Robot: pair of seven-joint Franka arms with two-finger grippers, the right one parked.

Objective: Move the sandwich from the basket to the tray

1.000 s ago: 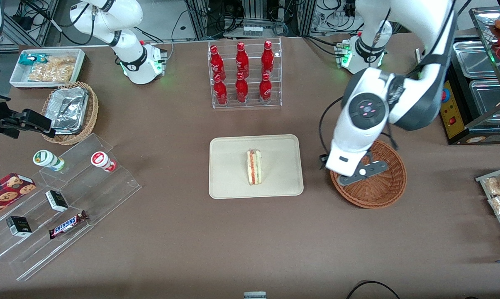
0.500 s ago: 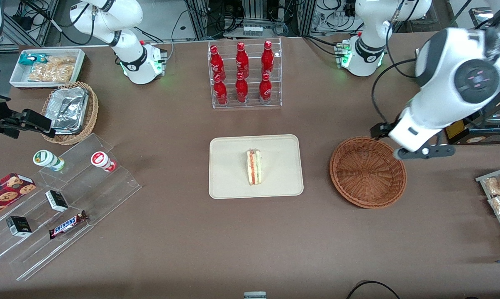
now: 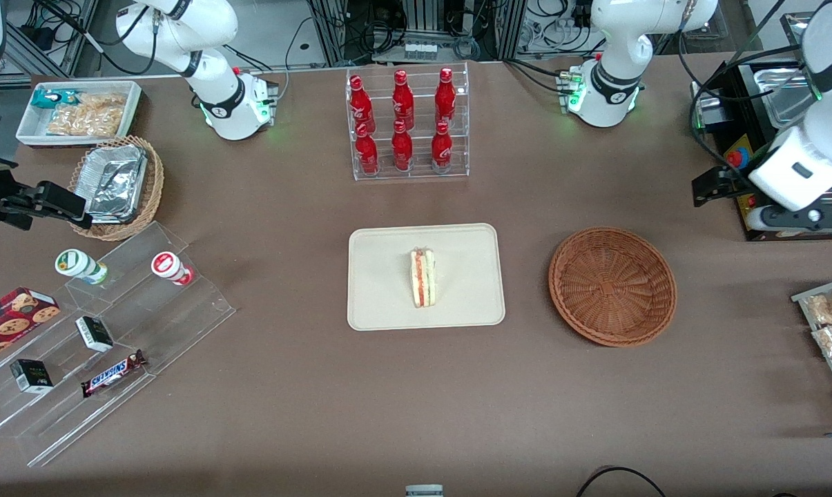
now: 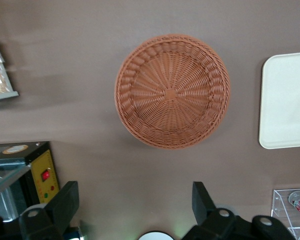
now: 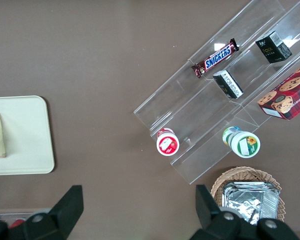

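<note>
Task apparently complete: sandwich (image 3: pixel 422 277) lying on tray (image 3: pixel 382 306), basket (image 3: pixel 613 286) bare, gripper (image 4: pixel 135 207) with jaws apart, holding nothing, raised near the working arm's end of the table.

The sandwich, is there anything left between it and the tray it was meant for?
No. The triangular white-bread sandwich already lies on the flat cream-beige tray, and the round reddish-brown wicker basket holds nothing. The gripper is open, up above the table toward the working arm's end.
</note>
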